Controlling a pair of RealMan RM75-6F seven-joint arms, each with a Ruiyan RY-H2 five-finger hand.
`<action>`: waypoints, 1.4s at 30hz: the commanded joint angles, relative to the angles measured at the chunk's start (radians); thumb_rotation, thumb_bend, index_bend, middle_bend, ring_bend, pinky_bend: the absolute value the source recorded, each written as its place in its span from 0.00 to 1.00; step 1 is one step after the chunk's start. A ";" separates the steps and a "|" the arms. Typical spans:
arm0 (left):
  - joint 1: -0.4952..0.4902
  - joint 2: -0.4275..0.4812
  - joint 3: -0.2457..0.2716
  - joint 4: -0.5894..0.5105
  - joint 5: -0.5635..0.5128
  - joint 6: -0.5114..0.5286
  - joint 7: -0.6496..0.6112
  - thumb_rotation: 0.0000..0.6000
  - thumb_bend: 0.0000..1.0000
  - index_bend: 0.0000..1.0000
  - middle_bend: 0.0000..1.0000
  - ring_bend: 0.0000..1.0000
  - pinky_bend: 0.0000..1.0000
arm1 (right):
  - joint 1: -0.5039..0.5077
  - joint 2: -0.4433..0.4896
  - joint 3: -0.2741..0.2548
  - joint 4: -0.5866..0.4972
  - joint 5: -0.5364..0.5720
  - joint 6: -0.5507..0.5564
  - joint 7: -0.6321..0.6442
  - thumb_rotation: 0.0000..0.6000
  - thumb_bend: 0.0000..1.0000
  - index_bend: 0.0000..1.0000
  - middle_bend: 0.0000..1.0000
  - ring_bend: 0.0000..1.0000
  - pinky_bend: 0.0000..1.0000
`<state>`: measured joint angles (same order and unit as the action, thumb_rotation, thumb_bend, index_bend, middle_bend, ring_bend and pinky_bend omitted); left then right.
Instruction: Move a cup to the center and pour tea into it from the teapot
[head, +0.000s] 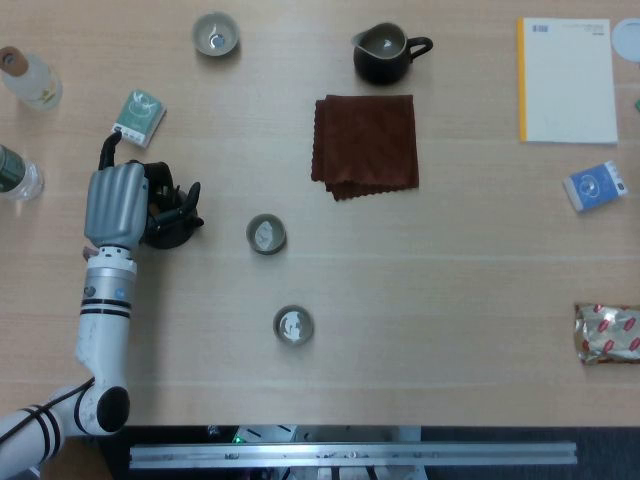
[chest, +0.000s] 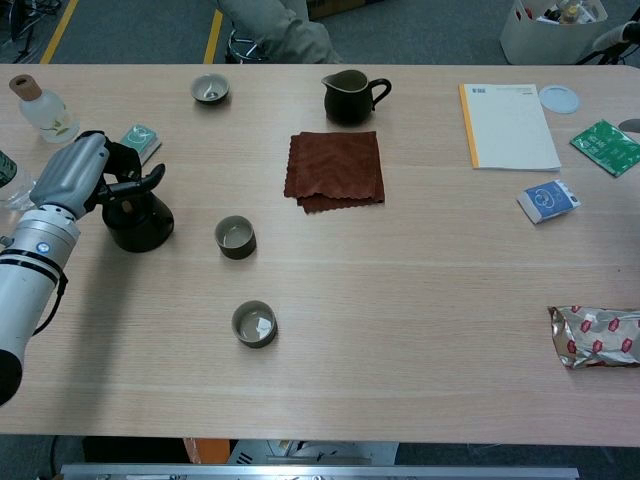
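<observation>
No lettering can be read: the header on the white notebook (head: 568, 80), the blue packet (head: 594, 185) and the green packet (head: 139, 115) show only blurred marks.

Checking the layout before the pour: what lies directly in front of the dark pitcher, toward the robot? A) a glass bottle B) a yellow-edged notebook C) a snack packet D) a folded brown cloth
D: the folded brown cloth lies just robot-side of the dark pitcher.
</observation>
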<state>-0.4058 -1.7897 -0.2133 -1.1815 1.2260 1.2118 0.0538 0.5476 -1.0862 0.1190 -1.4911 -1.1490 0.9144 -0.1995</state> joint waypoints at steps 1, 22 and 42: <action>-0.001 0.008 -0.002 -0.011 0.002 0.001 -0.003 0.40 0.27 0.60 0.62 0.47 0.07 | 0.000 0.000 0.000 -0.001 -0.001 0.000 0.002 1.00 0.16 0.16 0.23 0.11 0.15; 0.023 0.149 0.005 -0.176 0.062 0.061 -0.017 0.72 0.27 0.38 0.34 0.28 0.07 | -0.047 0.038 0.000 -0.045 -0.008 0.063 0.034 1.00 0.16 0.16 0.23 0.11 0.15; 0.209 0.399 0.154 -0.414 0.219 0.312 0.112 1.00 0.27 0.41 0.38 0.28 0.07 | -0.312 0.091 -0.099 -0.126 -0.111 0.353 0.118 1.00 0.16 0.16 0.25 0.11 0.15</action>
<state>-0.2137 -1.4110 -0.0745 -1.5750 1.4303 1.5098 0.1546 0.2546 -0.9974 0.0321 -1.6156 -1.2426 1.2477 -0.0908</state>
